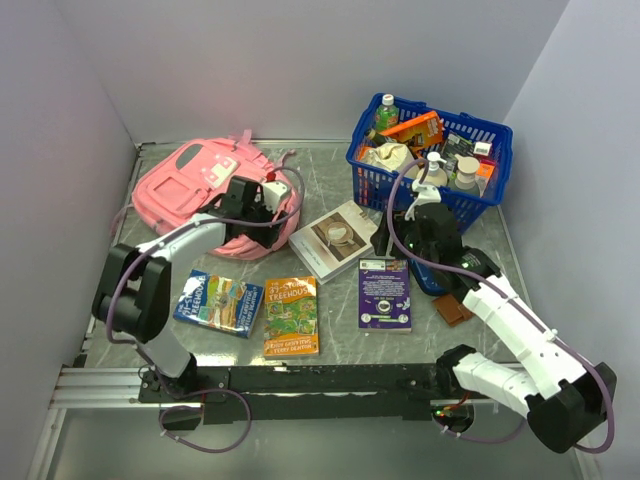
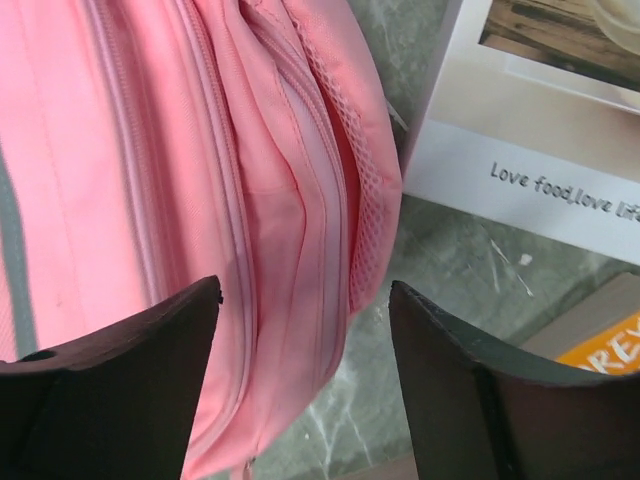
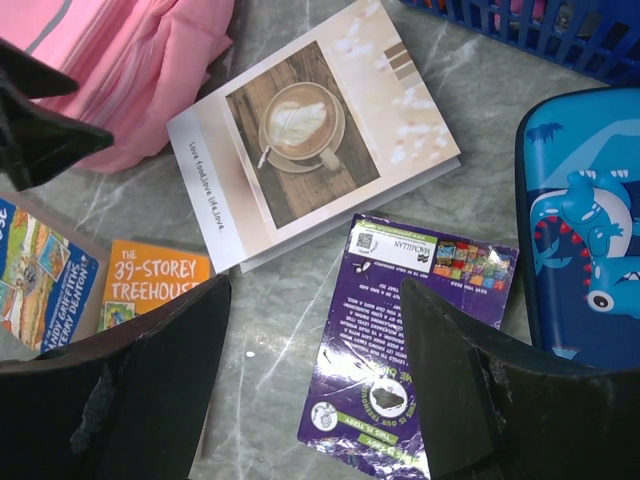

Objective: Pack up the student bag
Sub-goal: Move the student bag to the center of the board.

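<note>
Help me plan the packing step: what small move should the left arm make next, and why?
Probably lower the left jaws onto the student bag and close on its zip seam. They stand open and empty just above that seam, the zip looks open, and the coffee-cover book lies outside on the table.

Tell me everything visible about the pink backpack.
The backpack is soft pink fabric with a white patch on its front pocket, lying flat at the far left of the table. Pink straps trail at its far end. Its right edge shows zip seams and a mesh pocket. The open left gripper hovers over that edge; contact cannot be told.
</note>
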Controlling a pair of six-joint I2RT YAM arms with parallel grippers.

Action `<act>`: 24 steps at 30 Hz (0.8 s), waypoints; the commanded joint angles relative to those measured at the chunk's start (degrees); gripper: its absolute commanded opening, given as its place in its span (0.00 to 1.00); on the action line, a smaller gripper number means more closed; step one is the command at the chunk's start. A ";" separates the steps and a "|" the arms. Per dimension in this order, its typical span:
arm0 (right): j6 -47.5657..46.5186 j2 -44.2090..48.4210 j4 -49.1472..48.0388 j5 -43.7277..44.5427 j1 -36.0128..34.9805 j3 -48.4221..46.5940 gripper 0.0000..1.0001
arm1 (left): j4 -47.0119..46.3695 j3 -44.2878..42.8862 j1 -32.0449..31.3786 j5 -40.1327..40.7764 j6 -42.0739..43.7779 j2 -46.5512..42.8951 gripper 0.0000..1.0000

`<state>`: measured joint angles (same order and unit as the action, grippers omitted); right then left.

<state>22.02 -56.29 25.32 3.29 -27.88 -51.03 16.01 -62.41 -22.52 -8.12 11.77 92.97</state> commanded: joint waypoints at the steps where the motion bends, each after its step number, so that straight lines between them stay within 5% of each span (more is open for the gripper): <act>1: -0.22 1.71 -0.63 0.58 -0.33 -0.21 0.76 | -1.33 -1.05 -0.50 -0.40 1.59 2.48 0.73; 6: -0.40 2.15 -0.27 0.67 -0.42 -0.57 0.73 | -2.82 0.01 -0.59 1.61 1.94 3.62 0.63; 9: -0.22 2.41 -0.01 0.32 -0.33 -1.09 0.71 | -3.96 -0.51 -0.59 4.76 1.85 4.93 0.30; 10: -0.14 2.68 0.08 0.23 -0.33 -1.36 0.70 | -3.97 -0.95 -0.59 5.65 1.77 5.38 0.09; 11: -0.14 2.77 0.25 0.05 -0.42 -1.44 0.70 | -3.88 -1.39 -0.59 6.62 1.50 5.82 0.03; 17: -0.49 4.00 0.87 -0.04 -0.42 -1.80 0.64 | -1.60 -4.99 -0.59 7.76 1.06 4.60 0.01; 24: -0.31 4.17 1.57 -0.48 -0.51 -2.59 0.59 | 6.74 -26.16 0.81 8.03 1.32 -0.41 0.01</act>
<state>21.96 -53.28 26.81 3.29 -27.88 -51.27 22.68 -74.91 -22.85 -2.26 12.82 98.94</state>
